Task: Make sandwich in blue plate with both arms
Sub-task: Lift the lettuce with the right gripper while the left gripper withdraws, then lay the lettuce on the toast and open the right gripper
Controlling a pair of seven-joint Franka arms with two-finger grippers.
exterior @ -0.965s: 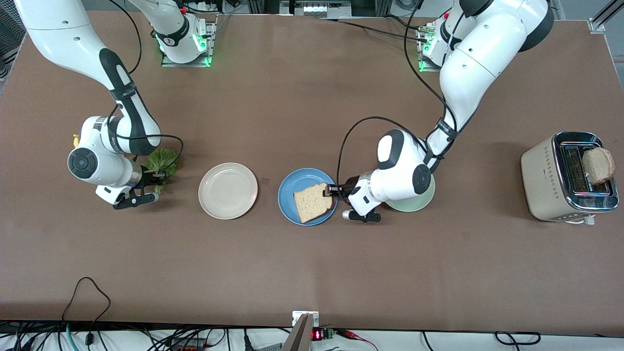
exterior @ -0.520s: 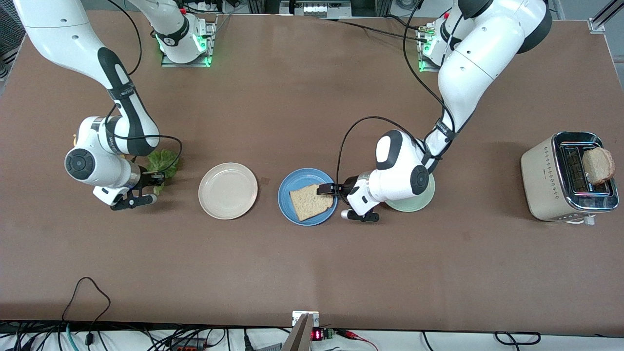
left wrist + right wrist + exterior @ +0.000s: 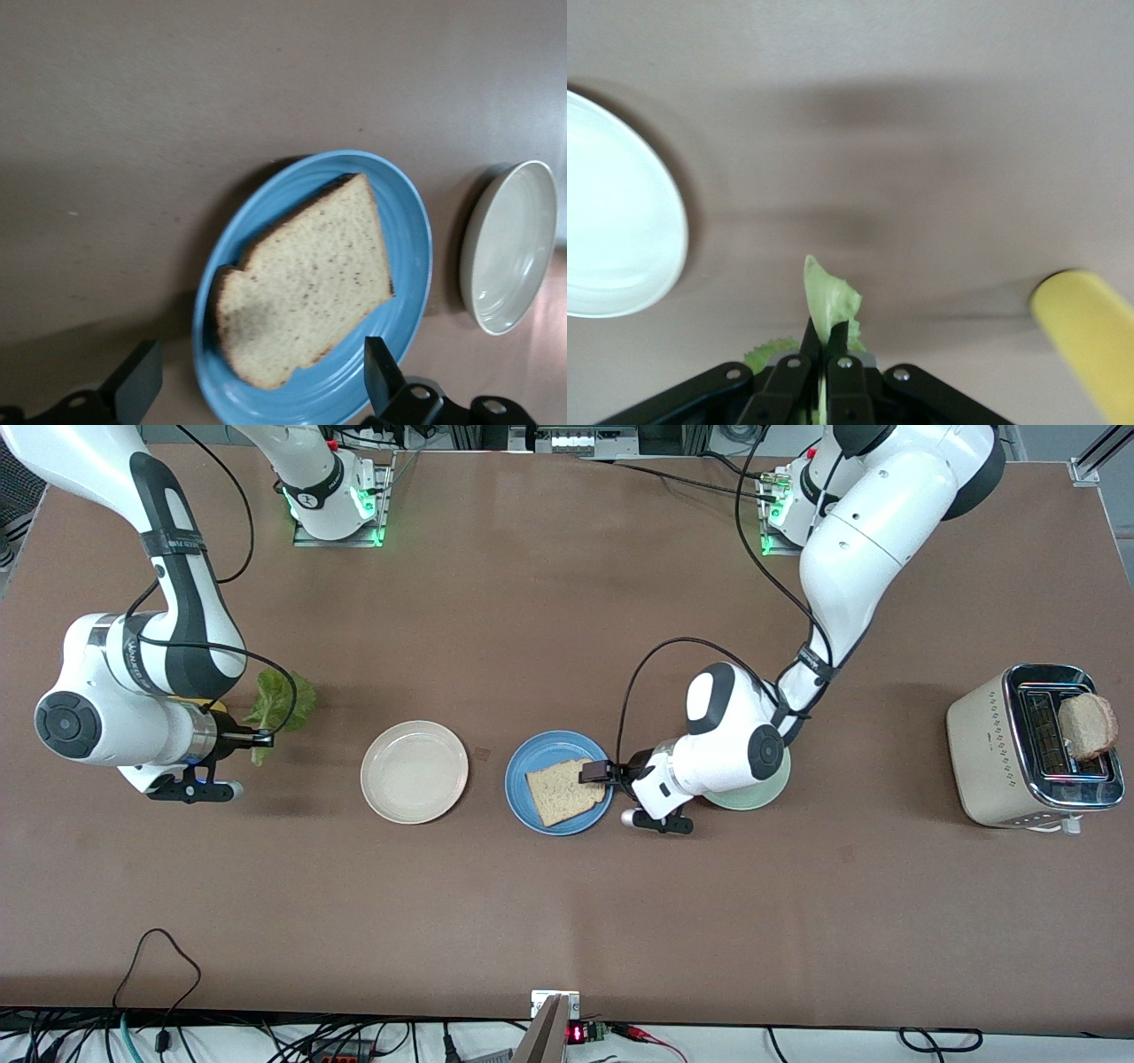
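Since a second ago the right gripper (image 3: 259,737) has risen off the desk (image 3: 567,886), carrying the lettuce leaf (image 3: 279,701) pinched between its closed fingers; it now hangs over bare desk toward the right arm's end, at nine o'clock from the cream plate (image 3: 414,771). The bread slice (image 3: 565,792) has settled flat in the blue plate (image 3: 524,779). The left gripper (image 3: 595,774) stands with fingers spread at the slice's three o'clock edge, so the bread looks released. The first layer seems placed; the lettuce likely goes onto it next. A second slice (image 3: 1088,724) waits in the toaster (image 3: 983,753).
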